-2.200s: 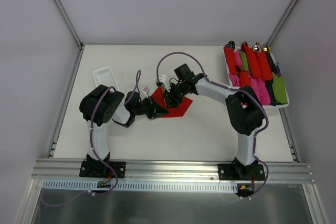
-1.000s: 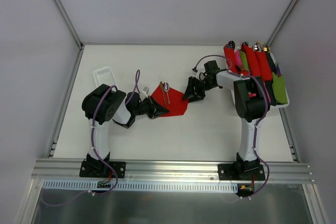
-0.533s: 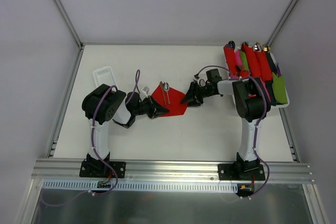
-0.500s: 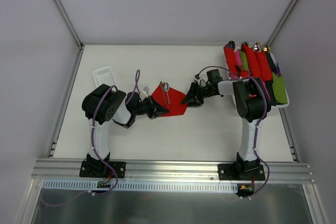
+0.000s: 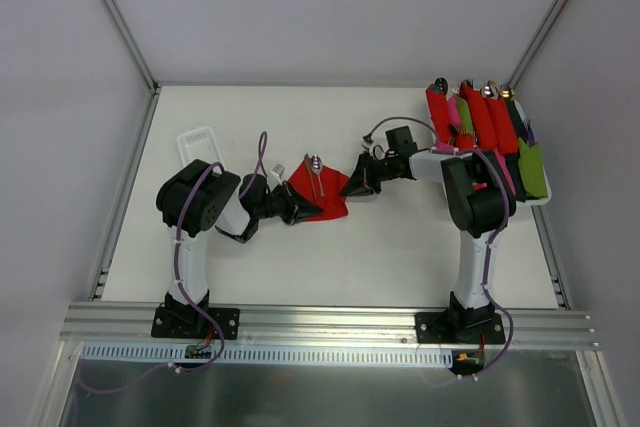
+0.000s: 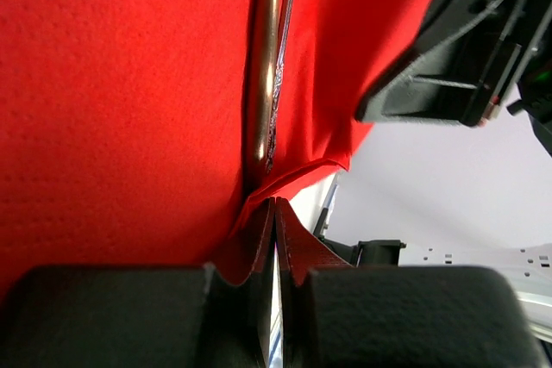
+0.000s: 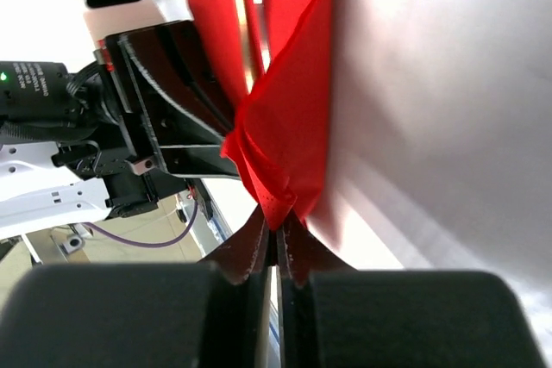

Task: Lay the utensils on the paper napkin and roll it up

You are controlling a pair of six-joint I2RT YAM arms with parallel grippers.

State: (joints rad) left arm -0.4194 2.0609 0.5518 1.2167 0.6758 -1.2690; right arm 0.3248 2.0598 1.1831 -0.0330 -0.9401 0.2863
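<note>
**Thin bright red square paper napkin** (image 5: 325,199): is lying on the pale surface, well apart from the white tray (image 5: 535,204) of rolled red, pink and green bundles, on the side toward the left arm.

**Slim silvery and gold-coloured metal utensils** (image 5: 317,175): are lying side by side along the napkin's middle, the shiny spoon head sitting at its far edge.

**Left jaws:** are pressing together, pinching the napkin's near edge by the lower ends of the utensils.

**Right jaws:** are pressing together, pinching the napkin corner nearest the tray and holding it lifted off the surface, the paper folding over toward the utensils.
</note>
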